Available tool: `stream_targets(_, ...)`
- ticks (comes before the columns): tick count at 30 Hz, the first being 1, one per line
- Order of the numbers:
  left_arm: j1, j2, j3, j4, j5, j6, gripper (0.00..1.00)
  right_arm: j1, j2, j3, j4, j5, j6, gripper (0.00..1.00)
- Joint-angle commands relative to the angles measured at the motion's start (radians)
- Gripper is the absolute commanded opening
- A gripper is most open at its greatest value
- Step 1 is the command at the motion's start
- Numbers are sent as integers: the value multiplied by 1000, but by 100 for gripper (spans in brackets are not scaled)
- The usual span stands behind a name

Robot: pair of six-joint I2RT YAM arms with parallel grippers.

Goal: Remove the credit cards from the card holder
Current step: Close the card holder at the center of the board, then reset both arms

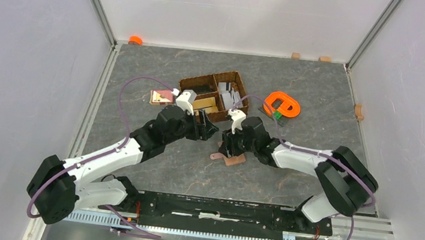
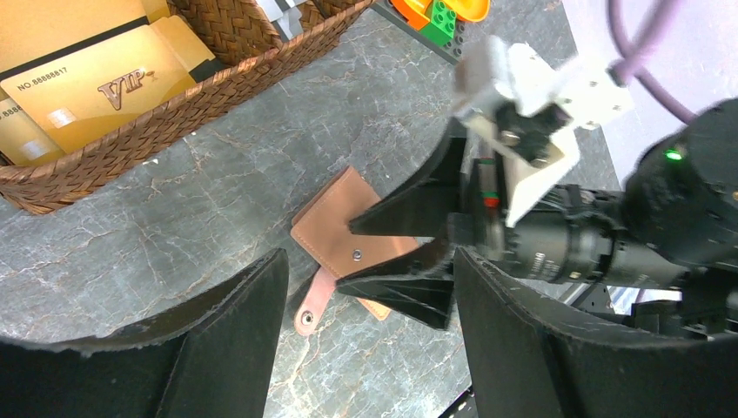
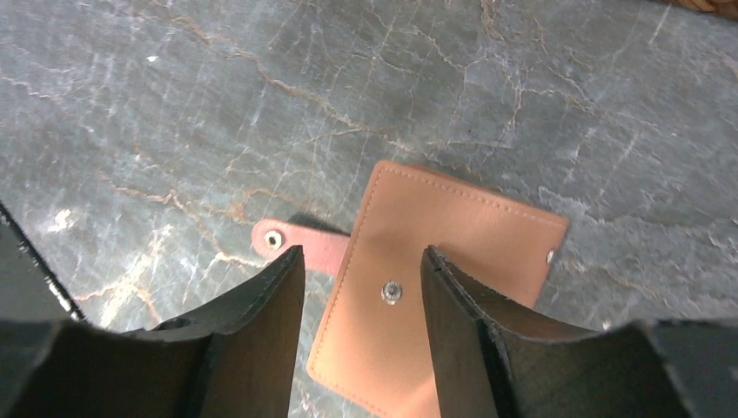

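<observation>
The card holder [image 3: 474,239] lies flat and folded shut on the grey stone-look table [image 1: 298,87], on the near side of the woven basket [image 2: 218,83]. Grey cards [image 1: 228,94] stand in the basket's right-hand compartment, but I cannot see whether more are inside the holder. My left gripper [image 2: 370,257] hangs beside the holder with its jaws wide apart and nothing in them. My right gripper [image 3: 361,261] is directly over the holder's strap-side edge, jaws part open and straddling that edge, gripping nothing. I judge the holder light, thin and floppy, and likely to slide on the smooth top, so I would pin one cover down and lift the other. The loose strap tab [image 3: 283,237], beside the small snap stud [image 3: 392,290], looks the easiest place to pinch.
</observation>
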Motion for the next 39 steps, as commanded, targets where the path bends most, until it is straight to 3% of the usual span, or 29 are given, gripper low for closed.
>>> stream_targets(1,3,-13,-3,37,-22,50,76,-1,-173,-51,5,58,-15,55)
stream_targets(6,3,-33,-10,37,-37,55,76,-2,-308,-97,-7,173,-35,47)
stream_targets(9,3,-38,-12,37,-45,58,76,-2,-297,-85,-61,233,-33,20)
stream_targets(12,2,-41,-10,31,-51,60,76,-1,-215,-60,-119,215,-34,2)
stream_targets(19,6,-82,-31,30,-160,98,76,-3,-48,-11,-181,331,-40,0)
stream_targets(23,7,-128,-78,89,-228,168,78,-8,-126,-32,-130,292,-64,0)
stream_targets(26,7,-170,-118,123,-270,225,84,-8,-287,-89,-44,327,-94,14)
stream_targets(28,7,-198,-143,138,-307,240,91,-8,-364,-100,-33,362,-112,23)
stream_targets(29,7,-209,-150,140,-317,243,99,-7,-391,-100,-35,375,-122,27)
stream_targets(32,7,-248,-162,138,-328,261,100,-10,-465,-97,-52,468,-153,38)
stream_targets(34,7,-268,-169,138,-343,272,100,-11,-525,-116,-48,566,-190,52)
stream_targets(37,6,-277,-178,153,-350,293,100,-12,-634,-195,25,783,-279,85)
stream_targets(39,6,-270,-180,165,-344,299,100,-13,-686,-267,111,904,-375,95)
